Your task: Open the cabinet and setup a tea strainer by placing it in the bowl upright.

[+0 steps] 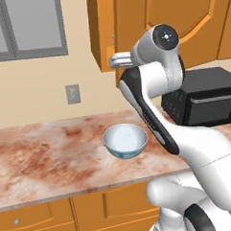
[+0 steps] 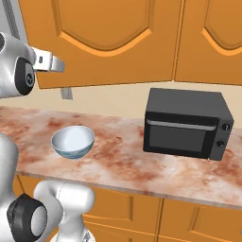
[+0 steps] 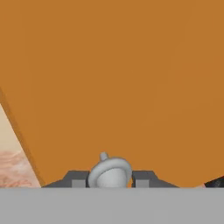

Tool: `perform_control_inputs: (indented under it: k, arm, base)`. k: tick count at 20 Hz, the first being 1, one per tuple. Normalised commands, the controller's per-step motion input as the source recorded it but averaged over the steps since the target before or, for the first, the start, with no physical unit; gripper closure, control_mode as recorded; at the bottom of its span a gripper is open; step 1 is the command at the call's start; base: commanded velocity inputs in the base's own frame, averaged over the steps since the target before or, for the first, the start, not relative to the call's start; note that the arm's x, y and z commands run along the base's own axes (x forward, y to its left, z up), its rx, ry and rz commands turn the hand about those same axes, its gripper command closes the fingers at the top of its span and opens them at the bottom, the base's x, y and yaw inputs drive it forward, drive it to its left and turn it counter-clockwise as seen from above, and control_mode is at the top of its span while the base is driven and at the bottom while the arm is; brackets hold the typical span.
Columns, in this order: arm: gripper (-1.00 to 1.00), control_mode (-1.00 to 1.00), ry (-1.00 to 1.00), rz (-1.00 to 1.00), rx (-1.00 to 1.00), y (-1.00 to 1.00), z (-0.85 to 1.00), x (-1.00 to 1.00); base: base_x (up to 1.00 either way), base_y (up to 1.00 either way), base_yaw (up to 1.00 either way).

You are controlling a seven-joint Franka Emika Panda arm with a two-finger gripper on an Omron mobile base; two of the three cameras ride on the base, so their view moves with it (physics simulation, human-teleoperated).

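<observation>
Gripper (image 3: 109, 183) up at cabinet (image 3: 122, 78) door, jaws either side of the knob (image 3: 110, 172), closed on it or nearly; contact unclear. Bowl (image 1: 125, 141) sits upright on countertop (image 1: 47, 159), left of microwave (image 2: 186, 124).

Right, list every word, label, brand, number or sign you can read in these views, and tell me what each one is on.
None can be read.
The microwave shows two round knobs on its front but no brand or numbers.
The cabinet door, its knob, the bowl and the wall outlet bear no lettering; the bowl has only a faint blue pattern.
</observation>
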Motion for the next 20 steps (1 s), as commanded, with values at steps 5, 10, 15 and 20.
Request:
perform_control_inputs:
  k: [5, 10, 15, 20]
  arm:
    - [1.0, -1.0, -0.09, 0.0, 0.05, -0.29, 0.2, -1.0]
    - [1.0, -1.0, -0.12, 0.0, 0.11, -0.46, 0.24, -1.0]
    - [1.0, -1.0, -0.08, 0.02, 0.13, -0.45, 0.32, -0.9]
    - [1.0, -1.0, -0.02, 0.09, 0.05, -0.25, 0.23, -0.62]
  base:
    - [0.0, 0.0, 0.0]
    - [0.0, 0.0, 0.0]
    - [0.0, 0.0, 0.0]
    - [0.0, 0.0, 0.0]
